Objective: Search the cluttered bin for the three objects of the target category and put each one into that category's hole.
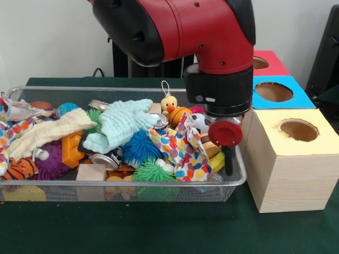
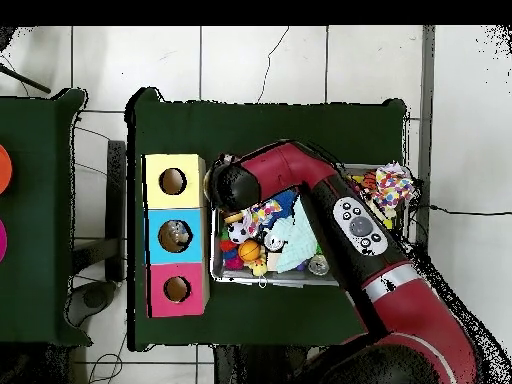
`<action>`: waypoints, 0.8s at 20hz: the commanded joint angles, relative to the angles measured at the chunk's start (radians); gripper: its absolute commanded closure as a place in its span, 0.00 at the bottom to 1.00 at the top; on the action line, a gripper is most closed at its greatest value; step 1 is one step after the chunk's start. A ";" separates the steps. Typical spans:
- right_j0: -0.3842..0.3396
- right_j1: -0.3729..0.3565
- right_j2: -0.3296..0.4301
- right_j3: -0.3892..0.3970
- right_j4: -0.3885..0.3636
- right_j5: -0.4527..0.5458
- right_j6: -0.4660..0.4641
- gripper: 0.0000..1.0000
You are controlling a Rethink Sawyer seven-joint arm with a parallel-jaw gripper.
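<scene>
Down at the right end of the wire bin (image 1: pixel 233 182) the red and black arm (image 1: pixel 185 32) hangs low, its black wrist and a round red knob just above the bin's rim. Below the knob a dark tool (image 1: pixel 229 161) reaches into the bin beside the polka-dot cloth (image 1: pixel 177 151); only one dark finger shows, so I cannot tell whether the tool is wide, narrow or holding anything.

The bin is heaped. A pale mint cloth (image 1: pixel 124 124) lies across the middle, a cream cloth (image 1: pixel 45 135) to its left, and another polka-dot cloth drapes the left rim. Between them sit a blue spiky ball (image 1: pixel 140 148), a green spiky ball (image 1: pixel 151 172), a purple spiky ball (image 1: pixel 50 164), an orange block (image 1: pixel 71 148), a crushed can (image 1: pixel 103 160), a wooden block (image 1: pixel 91 172), a yellow chick toy (image 1: pixel 169 105) with a loop on its head, a small orange ball (image 1: pixel 179 114) touching the chick, and a striped tiger toy (image 1: pixel 20 169) at the left front.

Just beside the bin's right end stand three boxes in a row on the green surface (image 1: pixel 159 227), each with a round hole in its top: a yellow-topped box (image 1: pixel 288 159) nearest, a blue-topped box (image 1: pixel 278 92) behind it, and a red-topped box (image 1: pixel 267 62) farthest. In the overhead view something small lies inside the hole of the blue box (image 2: pixel 175 235); the holes of the yellow and red ones look dark.
</scene>
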 commanded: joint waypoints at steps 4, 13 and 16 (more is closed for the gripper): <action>0.038 0.053 -0.018 -0.072 -0.055 0.000 -0.194 0.00; 0.061 0.037 -0.020 -0.078 -0.037 0.017 -0.165 0.00; 0.081 0.031 -0.029 -0.081 -0.038 0.018 -0.135 0.00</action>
